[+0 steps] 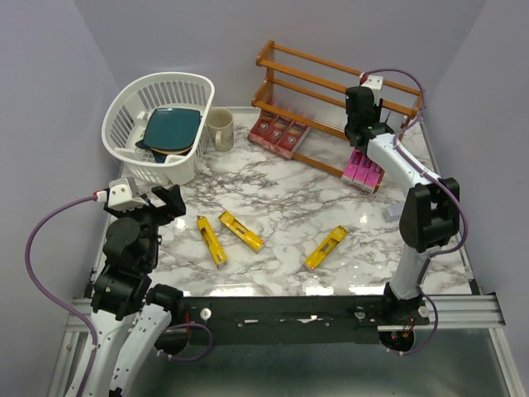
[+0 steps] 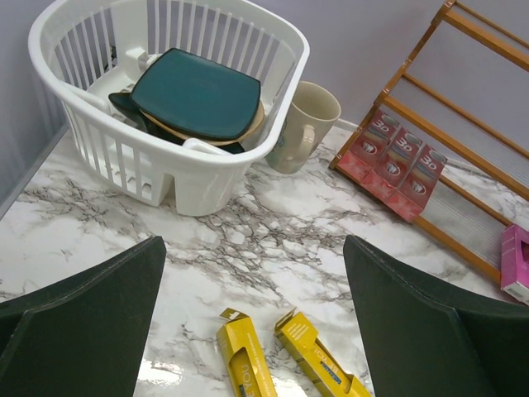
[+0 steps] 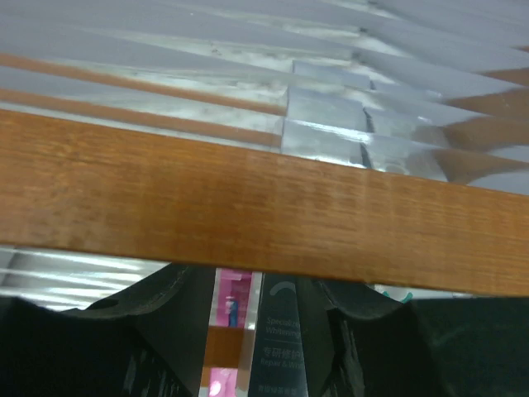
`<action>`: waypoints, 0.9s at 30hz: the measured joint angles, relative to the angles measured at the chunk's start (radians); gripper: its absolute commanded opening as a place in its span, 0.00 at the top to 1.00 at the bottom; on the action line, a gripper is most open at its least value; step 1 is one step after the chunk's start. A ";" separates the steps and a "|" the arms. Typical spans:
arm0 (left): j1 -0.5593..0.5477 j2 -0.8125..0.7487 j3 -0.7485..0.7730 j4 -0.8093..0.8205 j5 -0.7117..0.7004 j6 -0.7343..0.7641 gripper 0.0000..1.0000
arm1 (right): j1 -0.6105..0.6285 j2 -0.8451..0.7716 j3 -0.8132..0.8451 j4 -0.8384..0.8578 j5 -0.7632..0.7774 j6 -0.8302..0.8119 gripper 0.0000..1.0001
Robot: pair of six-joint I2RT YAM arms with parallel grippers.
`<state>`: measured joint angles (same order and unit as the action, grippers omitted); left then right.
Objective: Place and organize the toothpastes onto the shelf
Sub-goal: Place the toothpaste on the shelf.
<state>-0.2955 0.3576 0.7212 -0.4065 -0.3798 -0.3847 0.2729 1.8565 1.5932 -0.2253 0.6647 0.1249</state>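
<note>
Smooth wooden shelf (image 3: 248, 198) — glossy grey toothpaste (image 3: 279, 347).

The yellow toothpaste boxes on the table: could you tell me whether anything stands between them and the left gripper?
Nothing visible does: only bare marble table lies between the open left gripper and the two nearest yellow boxes.

The left arm (image 1: 128, 244) and right arm (image 1: 430, 217) have white tubes and chunky black joints. A purple cable (image 1: 30, 248) loops off each one. Small white boxes (image 1: 122, 194) sit near the black fingers (image 2: 83, 322).
</note>
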 measured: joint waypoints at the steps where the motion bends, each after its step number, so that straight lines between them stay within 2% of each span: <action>1: 0.000 0.000 0.000 0.000 0.000 0.000 0.01 | 0.000 0.010 0.001 0.001 0.014 -0.008 0.50; 12: 0.000 0.002 0.000 0.000 0.010 0.000 0.01 | 0.000 0.024 0.002 -0.007 0.125 -0.032 0.51; 27: 0.000 0.002 -0.006 0.000 0.015 0.000 0.01 | 0.002 -0.002 -0.027 -0.038 0.143 0.014 0.51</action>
<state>-0.2955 0.3595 0.7155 -0.4065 -0.3645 -0.3847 0.2749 1.8545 1.5661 -0.2634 0.8074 0.1387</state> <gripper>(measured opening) 0.988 0.494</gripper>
